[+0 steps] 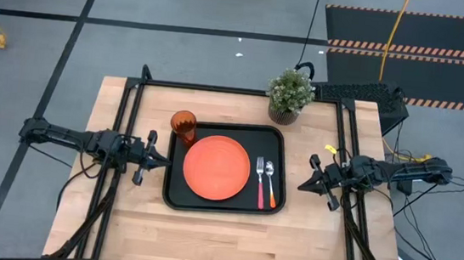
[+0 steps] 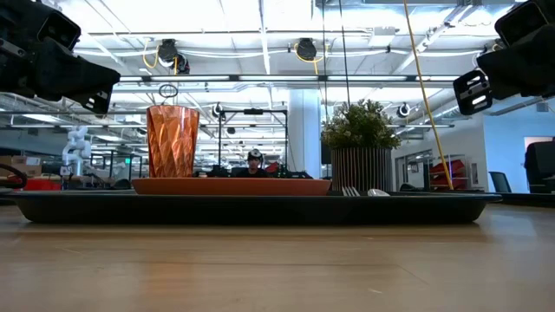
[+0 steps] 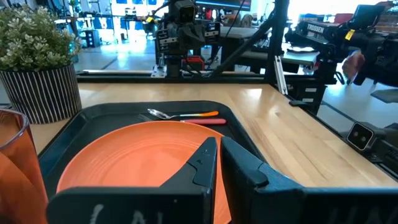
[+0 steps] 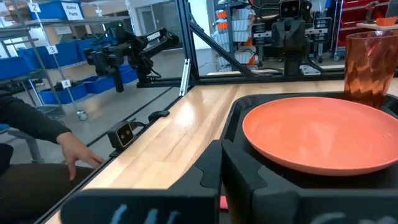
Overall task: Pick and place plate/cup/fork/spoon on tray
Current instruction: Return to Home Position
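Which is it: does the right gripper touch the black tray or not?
Apart. The high view shows bare wood between the right gripper and the black tray.

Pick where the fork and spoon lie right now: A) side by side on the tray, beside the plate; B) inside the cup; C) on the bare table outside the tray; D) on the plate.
A: the fork and the spoon lie parallel on the tray, on the strip between the plate and the tray's rim.
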